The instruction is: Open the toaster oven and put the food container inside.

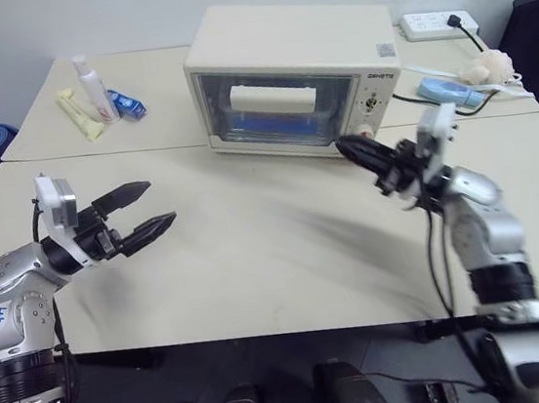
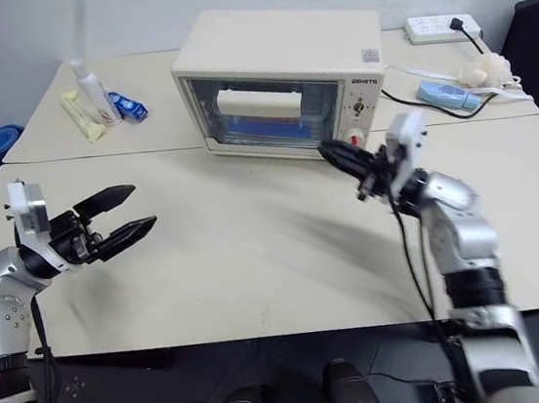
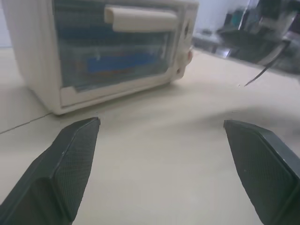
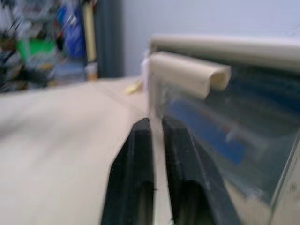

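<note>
A: What is the left gripper (image 1: 141, 209) doing?
B: Hovering over the table (image 1: 256, 252), fingers spread wide, empty.
A: And the toaster oven (image 1: 293, 76)?
B: Door standing closed, food container (image 1: 275, 122) sitting inside. Right gripper (image 1: 360, 155), fingers nearly together, holding nothing, is hanging beside it.

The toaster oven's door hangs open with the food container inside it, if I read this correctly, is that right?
Not quite: the toaster oven has its door shut, as the left eye view shows. The food container does sit inside, blue behind the glass.
</note>
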